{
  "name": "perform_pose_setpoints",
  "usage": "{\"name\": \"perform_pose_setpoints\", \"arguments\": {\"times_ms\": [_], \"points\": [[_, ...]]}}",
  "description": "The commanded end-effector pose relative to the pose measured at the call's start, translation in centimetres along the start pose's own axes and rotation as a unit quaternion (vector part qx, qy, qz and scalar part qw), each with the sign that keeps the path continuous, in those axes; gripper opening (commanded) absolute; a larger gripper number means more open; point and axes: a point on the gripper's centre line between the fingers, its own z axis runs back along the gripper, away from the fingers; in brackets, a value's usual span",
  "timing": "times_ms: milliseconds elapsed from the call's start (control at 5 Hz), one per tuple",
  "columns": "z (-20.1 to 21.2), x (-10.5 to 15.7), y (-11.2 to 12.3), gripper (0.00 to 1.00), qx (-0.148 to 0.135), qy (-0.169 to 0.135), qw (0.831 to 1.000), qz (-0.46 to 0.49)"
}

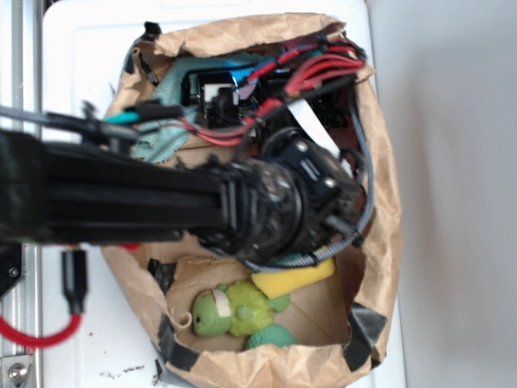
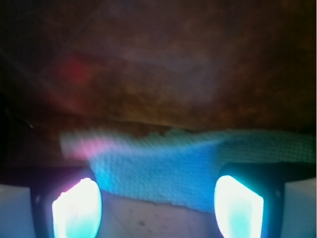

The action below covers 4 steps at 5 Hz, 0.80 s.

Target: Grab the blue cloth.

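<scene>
A: So, where does the blue cloth sit?

B: In the wrist view it lies across the lower middle of the frame, a nubby band between the two glowing fingertips and a little beyond them. In the exterior view the same cloth shows in the upper left of the paper-lined box, partly under the arm and its red wires.

A: And the claw?

B: The gripper stands wide, nothing between the jaws; one pad low left, the other low right, with the cloth's near edge just beyond them.

A: Which way does the cloth run?

B: Its long axis goes left to right across the wrist frame, roughly in line with the gap between the jaws.

A: What would make the grab good?

B: I'd judge it needs to go forward and down so the pads straddle a fold, then pinch. The yellow sponge and green plush toy lie low in the exterior frame, close together.
</scene>
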Motion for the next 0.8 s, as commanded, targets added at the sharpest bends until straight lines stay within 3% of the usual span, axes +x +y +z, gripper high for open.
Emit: {"name": "perform_pose_setpoints", "arguments": {"times_ms": [0,200,400,600], "points": [[0.66,1.03,-0.79,1.00,-0.006,-0.006,1.000,0.025],[0.62,0.95,-0.86,1.00,-0.008,-0.008,1.000,0.023],[0.61,0.98,-0.87,0.00,-0.003,-0.001,1.000,0.023],[0.79,0.99,-0.73,0.00,-0.011,-0.006,1.000,0.016]]}}
